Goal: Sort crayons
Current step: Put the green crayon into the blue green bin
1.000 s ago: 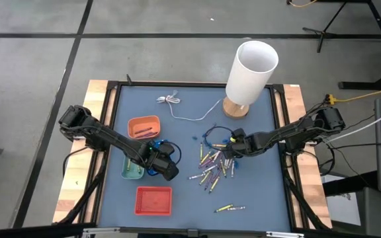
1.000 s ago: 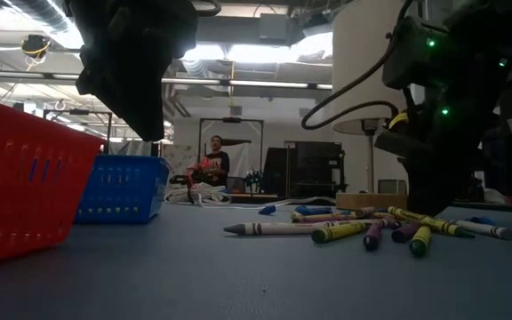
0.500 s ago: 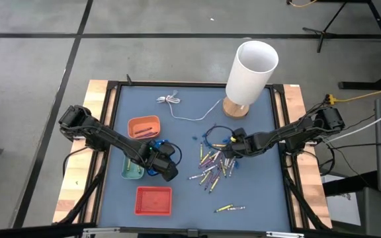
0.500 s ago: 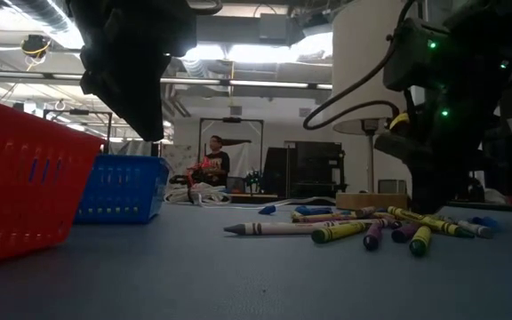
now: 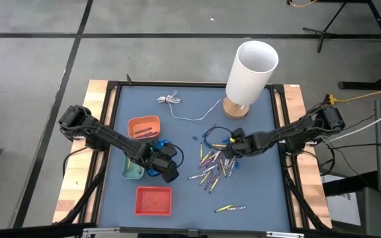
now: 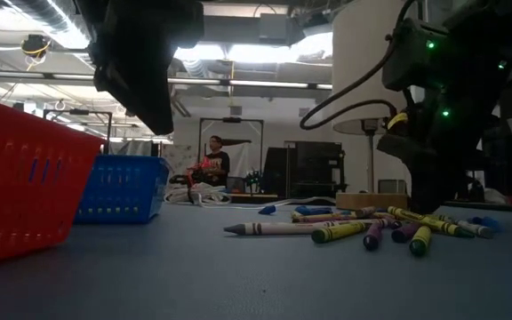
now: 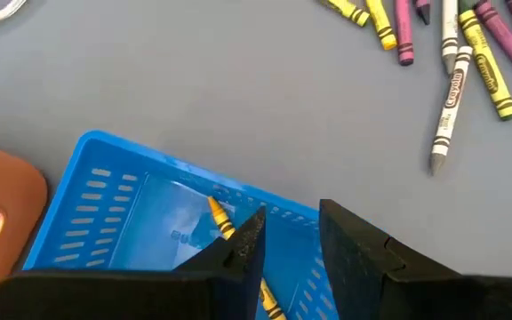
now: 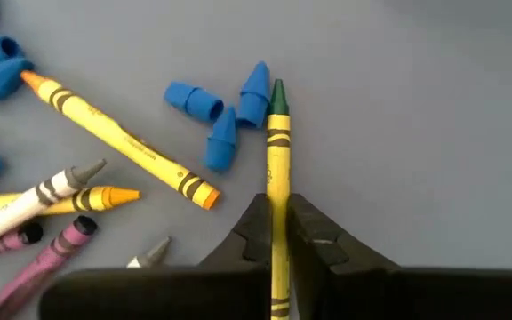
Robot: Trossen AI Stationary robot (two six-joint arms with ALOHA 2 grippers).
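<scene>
Crayons scattered at centre-right of the high view, where the right gripper is clenched on a green-tipped yellow crayon, while the left gripper hangs released over the blue basket at centre-left, a yellow crayon inside it.

Crayons lie scattered mid-table; one yellow-green crayon is pinched in the right hand.

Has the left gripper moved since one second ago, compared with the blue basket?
Yes, a little. In the low view the left gripper has shifted slightly to the right, toward the crayons, while the blue basket stays where it was.
</scene>
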